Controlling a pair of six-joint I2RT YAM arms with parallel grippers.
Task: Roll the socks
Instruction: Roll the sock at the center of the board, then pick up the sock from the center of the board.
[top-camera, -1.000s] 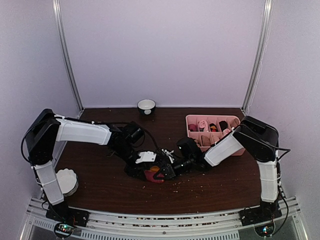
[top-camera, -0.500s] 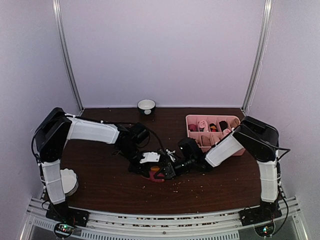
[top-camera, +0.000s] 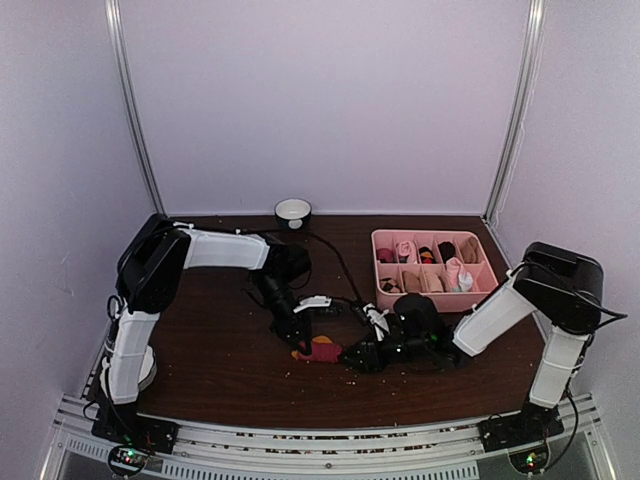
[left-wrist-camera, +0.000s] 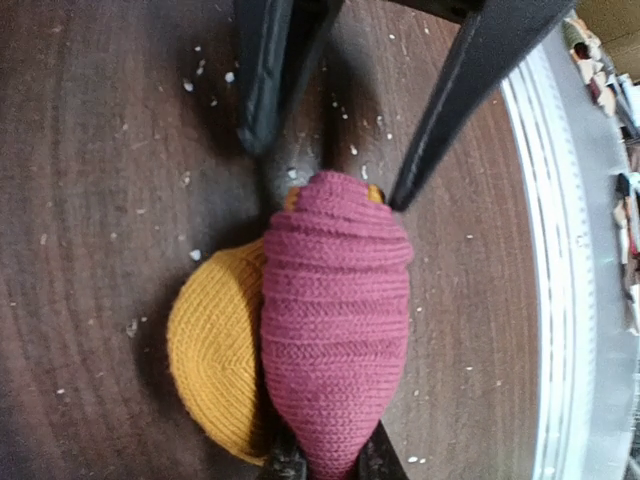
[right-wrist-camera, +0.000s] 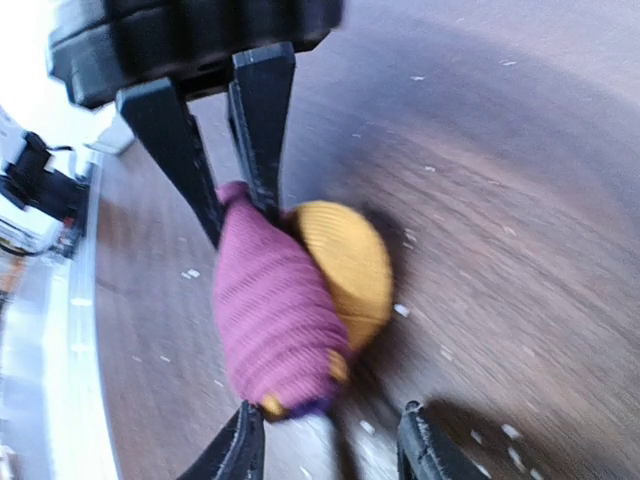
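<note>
**Roll formed, held at 1 end, near end free**

- Dark red sock (left-wrist-camera: 335, 340) lies on the table (top-camera: 200, 370) as a tight ribbed bundle at mid-table, between the 2 arms. An orange patch (left-wrist-camera: 215, 360) bulges from 1 side of it. A sliver of purple shows at 1 end in the right wrist view.
- The tan sock is not visible on its own. Cannot tell whether it is wound inside.
- Left gripper (right-wrist-camera: 243, 225): fingers drawn close together, pinching the narrow tip of the bundle.
- Right gripper (left-wrist-camera: 325, 178): fingers spread wide at the opposite end. 1 finger touches the bundle and the other stands just beside it. It grips nothing.
- Pink tray (top-camera: 378, 240) sits well apart, toward the back right. Crumbs are scattered on the wood around the bundle.

Step, as judged: rolling looks about done, and this is the securing stage, late in the task.

Next move, as judged:
- The orange bulge looks like the loose part. It needs tucking in, or the cuff pulled over it.
- The right gripper would have to close on its end first, so the bundle stays braced.
- Releasing the left pinch before that may let the knit spring open.
</note>
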